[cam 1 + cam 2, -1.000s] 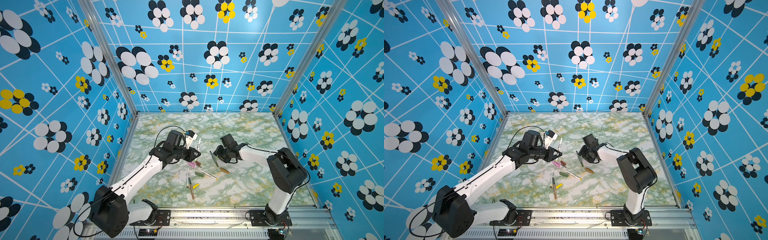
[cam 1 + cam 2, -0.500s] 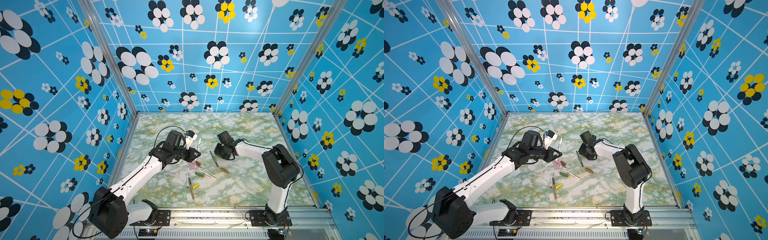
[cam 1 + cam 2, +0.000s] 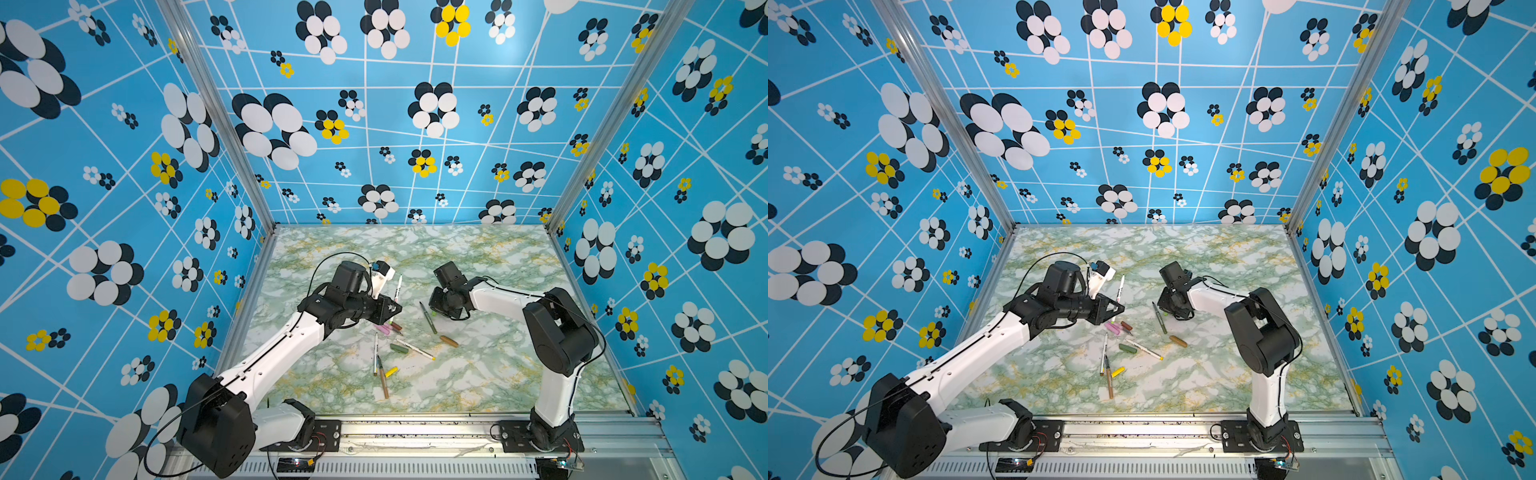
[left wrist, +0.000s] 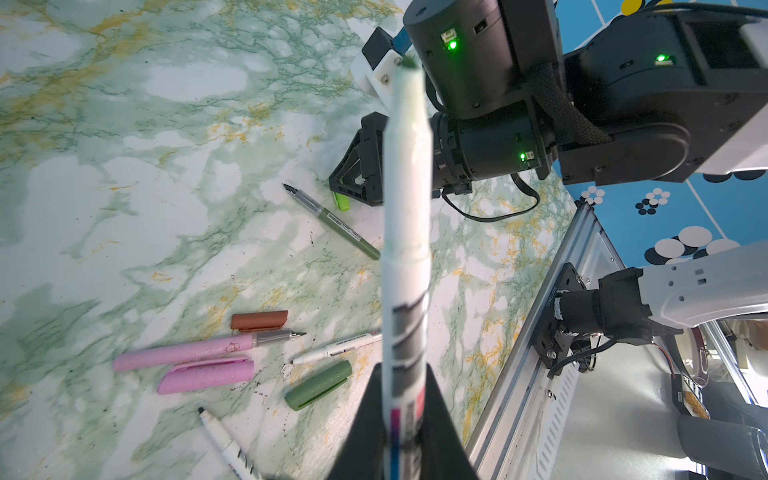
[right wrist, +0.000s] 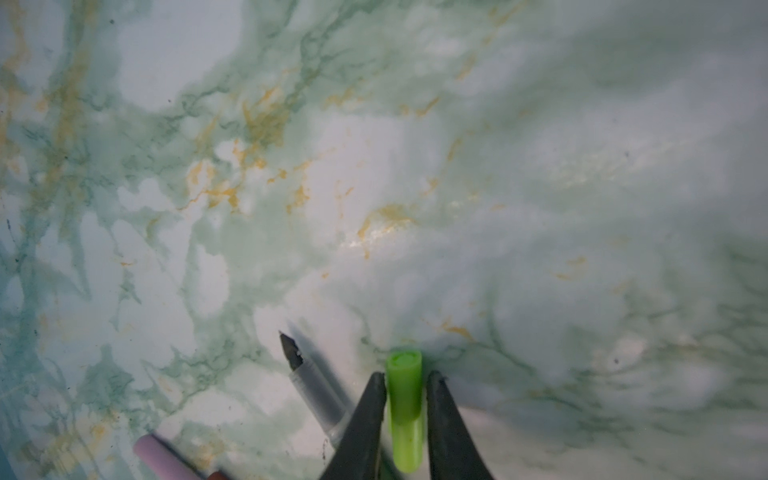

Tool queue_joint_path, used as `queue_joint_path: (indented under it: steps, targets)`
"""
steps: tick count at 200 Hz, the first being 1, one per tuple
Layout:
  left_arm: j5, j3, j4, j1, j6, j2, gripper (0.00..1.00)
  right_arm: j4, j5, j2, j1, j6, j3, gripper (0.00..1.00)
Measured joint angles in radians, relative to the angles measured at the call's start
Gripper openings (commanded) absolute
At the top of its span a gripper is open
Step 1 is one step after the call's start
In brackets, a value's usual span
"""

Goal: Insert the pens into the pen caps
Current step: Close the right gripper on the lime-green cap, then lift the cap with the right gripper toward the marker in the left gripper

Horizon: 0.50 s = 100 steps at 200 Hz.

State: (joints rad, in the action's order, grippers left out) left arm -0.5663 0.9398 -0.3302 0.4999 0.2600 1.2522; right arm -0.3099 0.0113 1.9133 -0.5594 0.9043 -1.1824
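Since the earlier frames your right gripper [image 3: 437, 309] has swung inward and sunk to the table [image 3: 498, 374]; the left arm has kept its pose.

Top views. In both, the left gripper [image 3: 390, 311] is clenched on a white pen [image 3: 398, 287], tip raised, above the loose pile. The right gripper sits low, just beside the dark green pen [image 3: 428, 318]. Only a speck of the light green cap [image 3: 434, 314] shows under it.

Left wrist view. The white pen [image 4: 405, 249] rises from between the closed jaws. It has a smooth, round, printed barrel tapering to a cone with a greenish tip. On the glossy marbled table lie a pink pen [image 4: 187, 351], a pink cap [image 4: 208, 376], a brown cap [image 4: 258, 321] and a dark green cap [image 4: 318, 384]. All are matte plastic tubes, and the caps have clips. The light green cap [image 4: 341, 201] pokes out below the right gripper [image 4: 353, 178].

Right wrist view. The jaws are closing on the light green cap [image 5: 404, 399], one dark finger at each side. It is a short, slick cylinder that appears to lie flat on the table. The dark green pen's [image 5: 299, 361] grey neck and black nib lie just beside one finger.

Hazards, as judged. A smooth round cap pinched across its sides may roll or squirt free as you lift. A finger could also drag the neighbouring pen along. The cap end facing away looks closed. If so, its mouth points toward the wrist and the pen cannot enter without a regrasp. A slim tip meeting the rim off-axis could push the cap out of the grip.
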Motion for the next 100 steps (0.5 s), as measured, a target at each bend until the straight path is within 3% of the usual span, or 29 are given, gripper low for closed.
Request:
queue_joint_path:
  steps: [100]
  targets:
    - [0.008,0.003,-0.007,0.013,0.001,0.0,0.0,0.006,-0.002,0.01,-0.001,-0.011,-0.014,0.04]
